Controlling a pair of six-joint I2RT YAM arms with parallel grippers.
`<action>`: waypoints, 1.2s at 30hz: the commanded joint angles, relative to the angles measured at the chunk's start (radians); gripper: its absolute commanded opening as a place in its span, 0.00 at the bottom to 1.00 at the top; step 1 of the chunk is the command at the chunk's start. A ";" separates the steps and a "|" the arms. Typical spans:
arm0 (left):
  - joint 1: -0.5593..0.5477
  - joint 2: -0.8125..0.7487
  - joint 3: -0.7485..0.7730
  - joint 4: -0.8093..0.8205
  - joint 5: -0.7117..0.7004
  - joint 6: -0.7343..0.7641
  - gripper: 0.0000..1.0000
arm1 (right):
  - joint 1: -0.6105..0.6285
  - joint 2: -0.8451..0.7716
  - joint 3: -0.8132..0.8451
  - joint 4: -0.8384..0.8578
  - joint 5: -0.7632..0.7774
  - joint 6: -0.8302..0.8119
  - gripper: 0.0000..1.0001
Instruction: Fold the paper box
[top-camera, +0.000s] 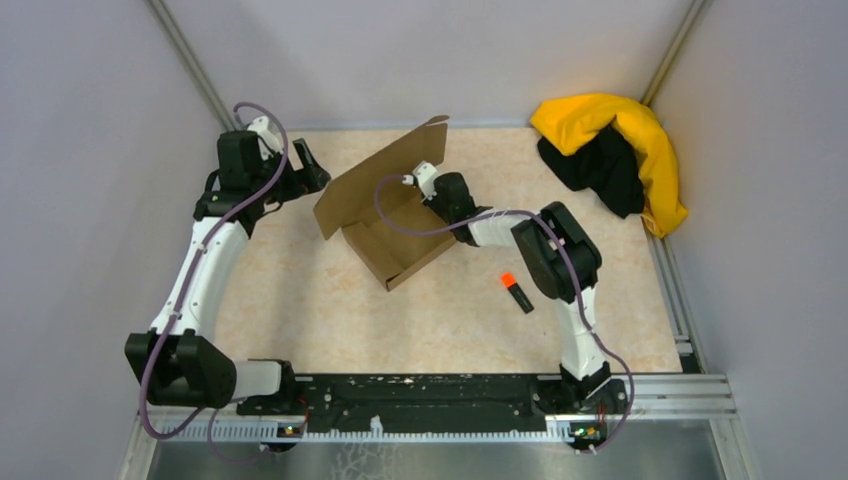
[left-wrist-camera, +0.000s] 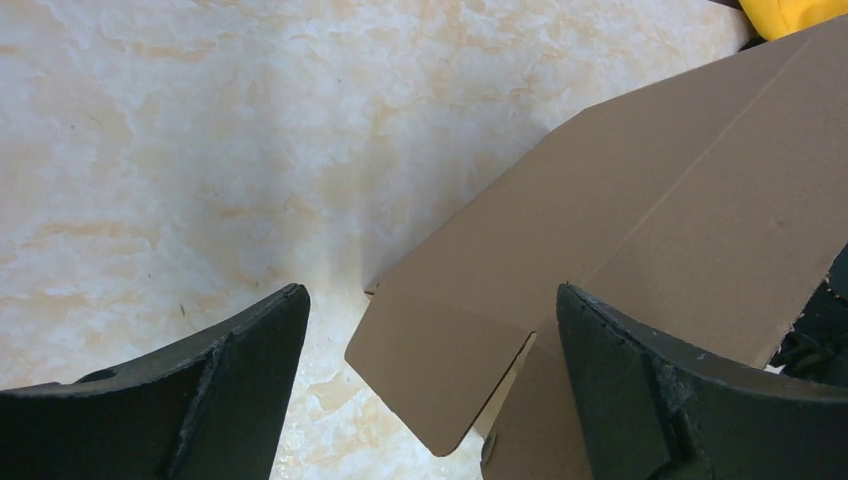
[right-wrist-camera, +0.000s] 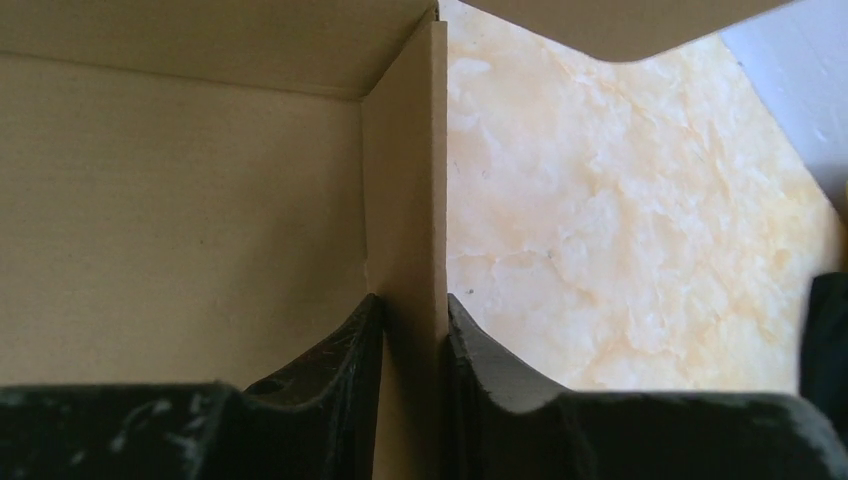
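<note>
Presently, a small black stick (top-camera: 516, 292) with an orange tip lies on the table (top-camera: 330, 310). Mid-table stands the paper box (top-camera: 385, 215), partly formed, one flap raised. The right gripper (right-wrist-camera: 410, 310) pinches a side wall of it. The left gripper (left-wrist-camera: 430, 290), spread wide and holding nothing, hovers just beside a flap. A yellow-and-black cloth heap (top-camera: 620, 150) occupies the far right corner.

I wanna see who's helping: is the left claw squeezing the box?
No, the left claw stands wide open beside the paper box, its jaws far apart and pinching nothing.
</note>
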 joint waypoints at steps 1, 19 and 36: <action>0.017 -0.032 -0.018 0.041 0.035 -0.002 0.99 | 0.057 0.009 0.020 0.005 0.188 -0.069 0.22; 0.031 -0.040 -0.033 0.057 0.056 -0.007 0.99 | 0.097 0.020 -0.036 0.053 0.301 -0.127 0.17; 0.033 -0.047 -0.034 0.056 0.070 -0.007 0.99 | 0.049 -0.126 -0.023 -0.089 0.113 0.183 0.62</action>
